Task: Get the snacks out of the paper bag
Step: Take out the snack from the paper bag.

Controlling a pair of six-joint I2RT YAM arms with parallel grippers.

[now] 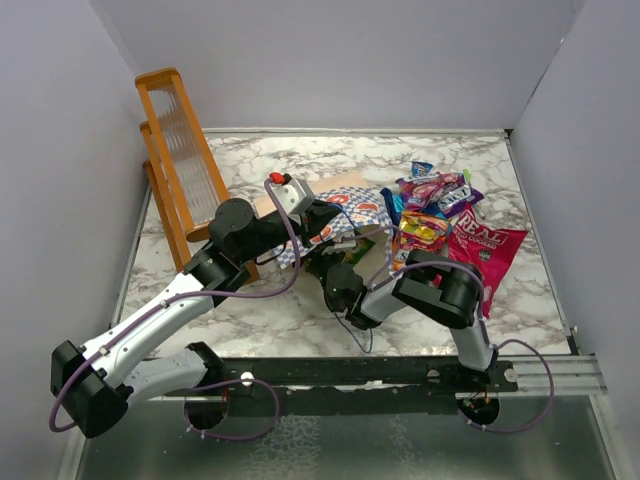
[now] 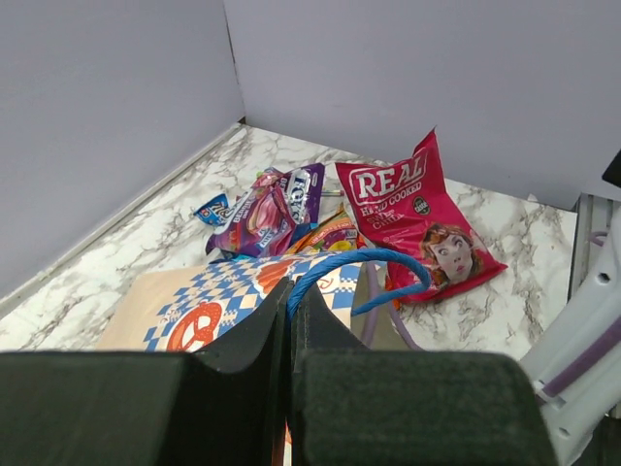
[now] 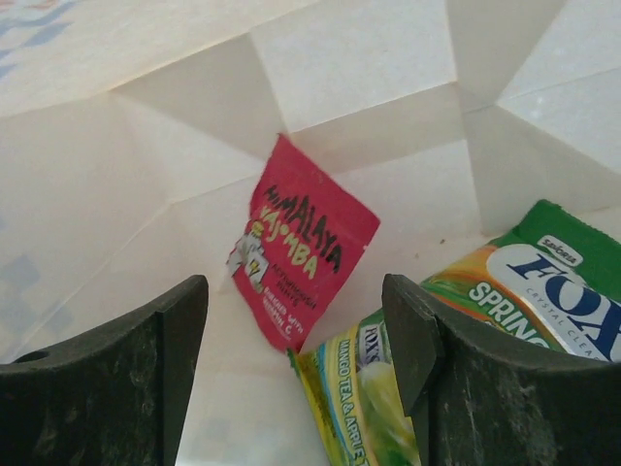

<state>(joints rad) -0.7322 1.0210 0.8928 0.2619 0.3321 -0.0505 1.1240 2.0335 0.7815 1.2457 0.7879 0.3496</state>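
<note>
- Your right gripper [image 3: 296, 325] is inside the paper bag [image 2: 218, 301], jaws spread wide and gripping nothing.
- The red packet [image 3: 303, 254] lies straight ahead on the bag's cream floor. It is centred between the two fingers, just past their tips, and is not touched.
- Its long axis runs away from you, with the near end leaning slightly left, so the open jaws straddle its narrow width. I judge that a straight advance and a squeeze is what the next move needs.
- The green-yellow candy bag [image 3: 466, 320] lies to the right. Its corner meets the red packet's near end and its body runs under your right finger, so you risk pinching both.
- Your left gripper [image 2: 288, 335] is clamped on the blue cord handle [image 2: 364, 264] outside the bag, apparently steadying the bag's mouth. The right arm is the one within reach of the packets.
- In the bag you have one red packet and one candy bag in sight. The rest of the interior is out of view.
- Out on the worktop [image 1: 300, 320], right of the bag, you have one REAL pouch [image 2: 408, 209] and one orange-yellow bag [image 1: 420, 230].
- Beside them is a heap of small blue, purple and pink packets [image 1: 440, 190], roughly four, too overlapped to count surely.
- Two handle loops show, and one orange wooden rack [image 1: 180, 150] stands at the left.
</note>
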